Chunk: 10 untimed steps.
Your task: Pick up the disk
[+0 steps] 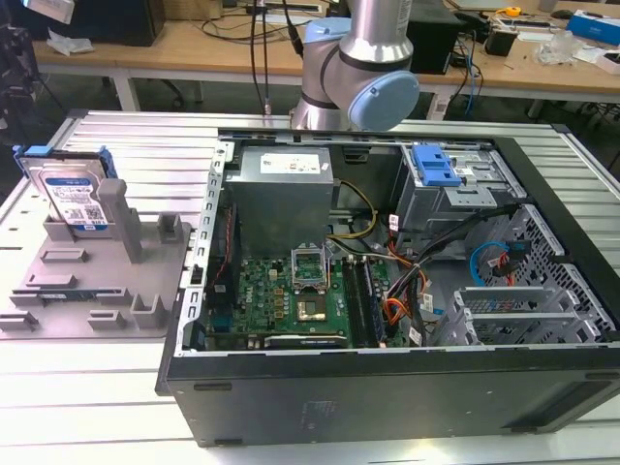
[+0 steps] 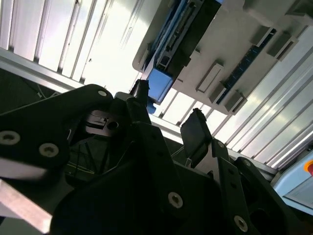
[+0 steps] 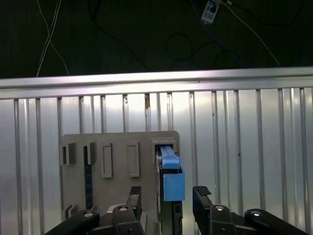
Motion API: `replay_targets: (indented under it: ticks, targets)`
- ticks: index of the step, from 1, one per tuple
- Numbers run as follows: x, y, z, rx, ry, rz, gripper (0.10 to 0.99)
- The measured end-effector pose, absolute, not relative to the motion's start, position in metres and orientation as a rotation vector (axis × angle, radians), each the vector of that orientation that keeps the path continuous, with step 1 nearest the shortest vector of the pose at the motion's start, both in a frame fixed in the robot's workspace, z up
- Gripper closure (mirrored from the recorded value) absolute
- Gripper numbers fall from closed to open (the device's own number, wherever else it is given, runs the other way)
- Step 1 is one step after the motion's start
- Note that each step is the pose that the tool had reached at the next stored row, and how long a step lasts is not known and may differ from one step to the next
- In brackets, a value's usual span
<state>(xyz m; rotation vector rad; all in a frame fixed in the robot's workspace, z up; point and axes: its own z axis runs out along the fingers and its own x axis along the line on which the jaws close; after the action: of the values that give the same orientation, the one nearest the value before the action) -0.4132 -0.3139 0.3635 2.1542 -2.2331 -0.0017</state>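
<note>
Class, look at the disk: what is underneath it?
The disk stands on edge on the grey fixture, beside an upright post. What holds its bottom edge is covered by fixture blocks in front.

The disk (image 1: pixel 73 194) stands on edge at the far corner of the fixture (image 1: pixel 102 276), against a post (image 1: pixel 122 218); the fixture lies on the slatted table (image 1: pixel 87 387), at the exterior view's left of the open computer case (image 1: pixel 387 397). The arm (image 1: pixel 354 58) rises behind the case.
</note>
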Motion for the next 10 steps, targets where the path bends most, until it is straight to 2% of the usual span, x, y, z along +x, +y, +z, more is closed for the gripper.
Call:
replay_targets:
  ticks: [10]
  targets:
    - [-0.4118, -0.3138, 0.3614, 2.154, -2.233, -0.002, 0.545]
